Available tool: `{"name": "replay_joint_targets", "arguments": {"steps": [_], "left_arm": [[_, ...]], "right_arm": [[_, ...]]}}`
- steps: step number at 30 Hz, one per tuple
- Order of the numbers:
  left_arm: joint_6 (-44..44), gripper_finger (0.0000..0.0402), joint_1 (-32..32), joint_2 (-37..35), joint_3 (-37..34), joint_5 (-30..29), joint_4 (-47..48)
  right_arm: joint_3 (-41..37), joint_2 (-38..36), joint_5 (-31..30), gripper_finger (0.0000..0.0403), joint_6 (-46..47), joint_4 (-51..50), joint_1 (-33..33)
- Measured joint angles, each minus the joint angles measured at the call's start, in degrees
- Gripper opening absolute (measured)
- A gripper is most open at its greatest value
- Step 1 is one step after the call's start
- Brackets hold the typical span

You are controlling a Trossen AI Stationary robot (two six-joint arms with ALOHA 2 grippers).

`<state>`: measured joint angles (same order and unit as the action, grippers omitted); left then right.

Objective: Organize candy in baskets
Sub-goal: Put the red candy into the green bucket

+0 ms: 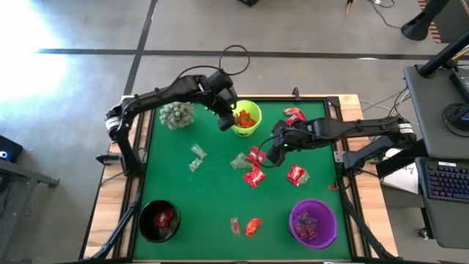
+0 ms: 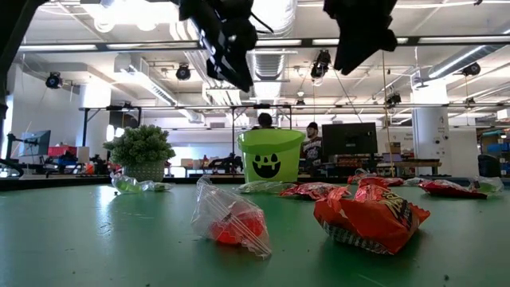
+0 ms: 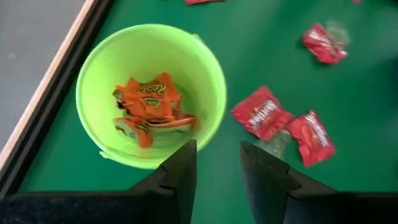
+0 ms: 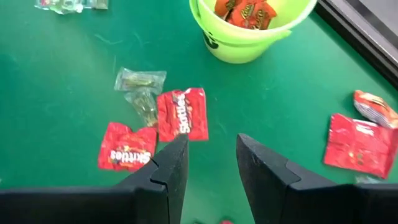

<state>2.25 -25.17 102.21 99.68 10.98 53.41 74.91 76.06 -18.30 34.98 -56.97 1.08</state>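
The lime green basket [image 1: 246, 117] stands at the table's far middle with orange candy [image 3: 149, 107] inside. My left gripper [image 3: 217, 169] hovers open just beside its near left rim, nothing between the fingers. My right gripper [image 4: 211, 163] hangs open above two red candies [image 4: 181, 114] [image 4: 127, 148] and a clear-wrapped one [image 4: 140, 92] near the table's middle, touching none. In the high view the left gripper [image 1: 226, 122] and the right gripper [image 1: 277, 154] are a short way apart. The black basket [image 1: 160, 220] holds red candy; the purple basket [image 1: 313, 223] holds some too.
A spiky pale-green plant [image 1: 176, 114] stands left of the lime basket. Loose candy lies about: red pieces [image 1: 296, 174] [image 1: 294, 114], clear ones [image 1: 196, 152], an orange one [image 1: 253, 226] near the front edge. A raised rim [image 1: 335, 132] borders the green table.
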Motion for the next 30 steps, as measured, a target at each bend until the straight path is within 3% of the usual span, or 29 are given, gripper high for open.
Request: {"name": "replay_joint_targets", "arguments": {"steps": [6,17,30], "left_arm": [[2.34,0.0103,0.00,-6.04,0.00,0.21,2.68],[4.99,0.0103,0.00,-14.68,0.00,0.13,10.19],[4.82,0.0103,0.00,-20.12,0.00,0.11,15.01]], "right_arm": [[0.46,6.58,-2.95,0.0118,1.44,1.35,-0.29],[6.16,18.32,4.15,0.0183,-3.01,2.14,-2.31],[7.69,26.08,20.72,0.0189,-8.75,3.14,-11.06]]}}
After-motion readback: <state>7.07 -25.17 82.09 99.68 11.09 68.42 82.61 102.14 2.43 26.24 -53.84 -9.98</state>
